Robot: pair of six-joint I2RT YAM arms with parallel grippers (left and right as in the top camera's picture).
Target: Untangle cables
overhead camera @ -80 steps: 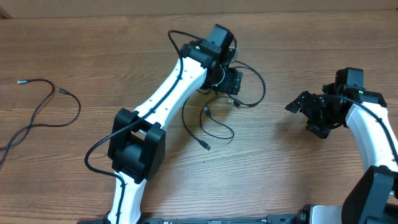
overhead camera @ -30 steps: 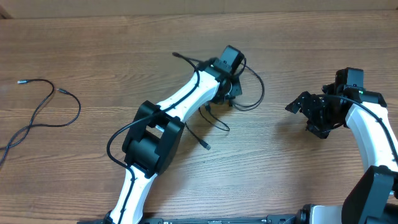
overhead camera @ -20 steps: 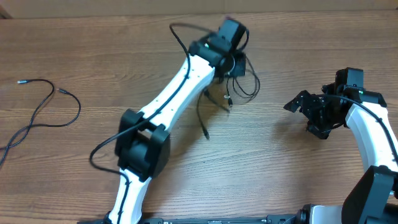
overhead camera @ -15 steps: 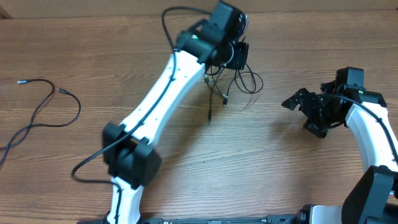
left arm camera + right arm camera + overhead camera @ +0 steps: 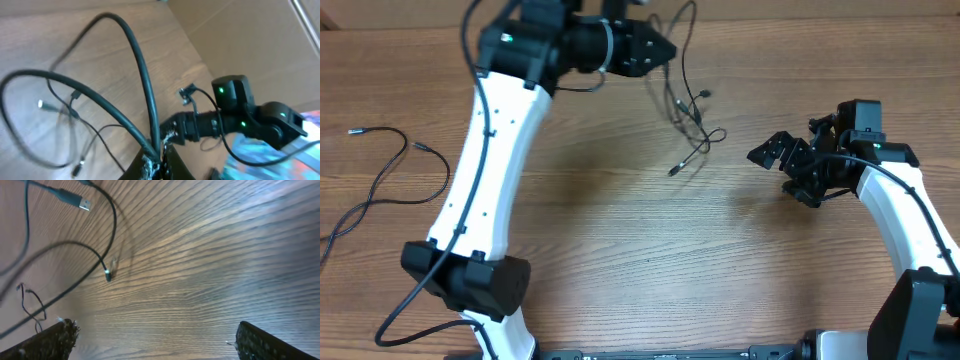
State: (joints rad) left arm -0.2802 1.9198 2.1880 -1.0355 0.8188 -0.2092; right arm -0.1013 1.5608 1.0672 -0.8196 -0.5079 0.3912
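Left pincer [image 5: 154, 166], mostly cut off, tight on the cables [image 5: 147, 95]; right pincer [image 5: 780, 170] wide apart

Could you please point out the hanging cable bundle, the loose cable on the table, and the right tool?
hanging cable bundle [image 5: 692, 130], overhead view, tangled middle.
loose cable [image 5: 446, 178], overhead view, right-hand bend.
right tool [image 5: 772, 172], overhead view, between fingertips.
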